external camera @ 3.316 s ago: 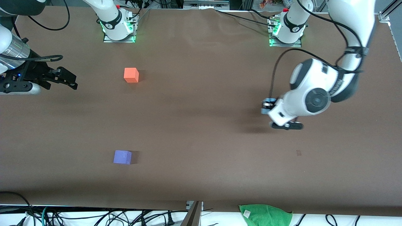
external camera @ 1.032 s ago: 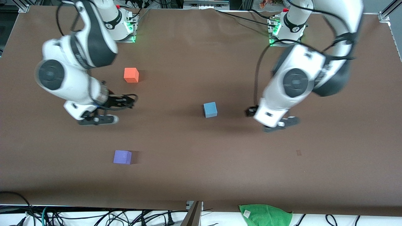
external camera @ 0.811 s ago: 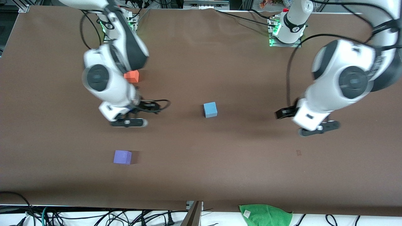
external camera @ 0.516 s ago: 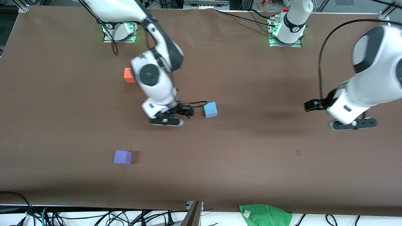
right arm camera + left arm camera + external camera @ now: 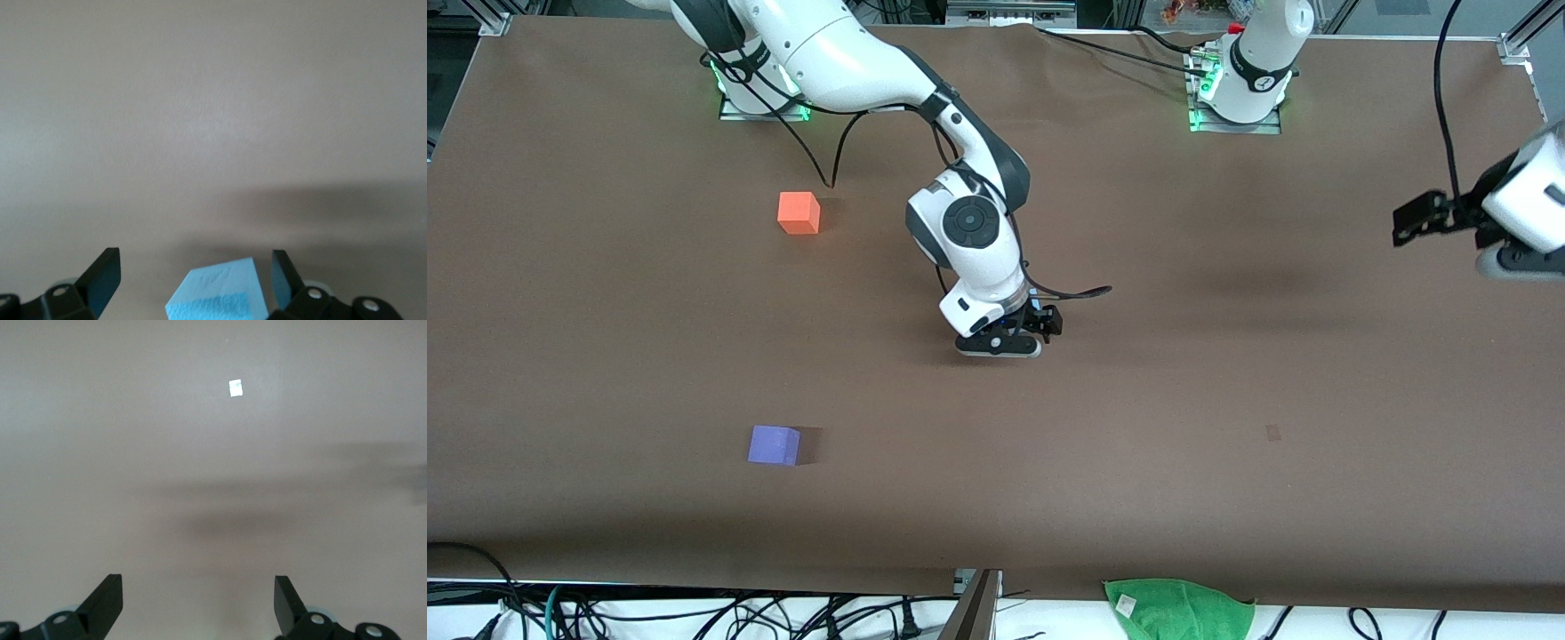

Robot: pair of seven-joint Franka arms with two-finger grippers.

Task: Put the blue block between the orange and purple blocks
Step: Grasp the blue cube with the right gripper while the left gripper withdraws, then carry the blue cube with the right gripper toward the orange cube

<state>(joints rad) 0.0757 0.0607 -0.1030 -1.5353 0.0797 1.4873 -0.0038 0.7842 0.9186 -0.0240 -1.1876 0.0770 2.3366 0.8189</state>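
Observation:
The orange block (image 5: 799,213) sits toward the right arm's end of the table, near the robots' bases. The purple block (image 5: 774,445) sits nearer to the front camera, almost in line with it. The blue block (image 5: 220,293) lies at the table's middle, between the open fingers of my right gripper (image 5: 193,259), neither finger touching it. In the front view my right gripper (image 5: 1043,324) is low over that spot and hides the block. My left gripper (image 5: 1416,222) is open and empty, raised over the left arm's end of the table; it also shows in the left wrist view (image 5: 197,581).
The brown table (image 5: 1138,462) is bare between the blocks. A green cloth (image 5: 1178,609) lies off the table's front edge. A small pale mark (image 5: 235,388) shows on the table in the left wrist view.
My right gripper has moved toward the table's middle and now straddles the blue block, hiding it in the front view. My left arm has drawn back farther toward its end of the table.

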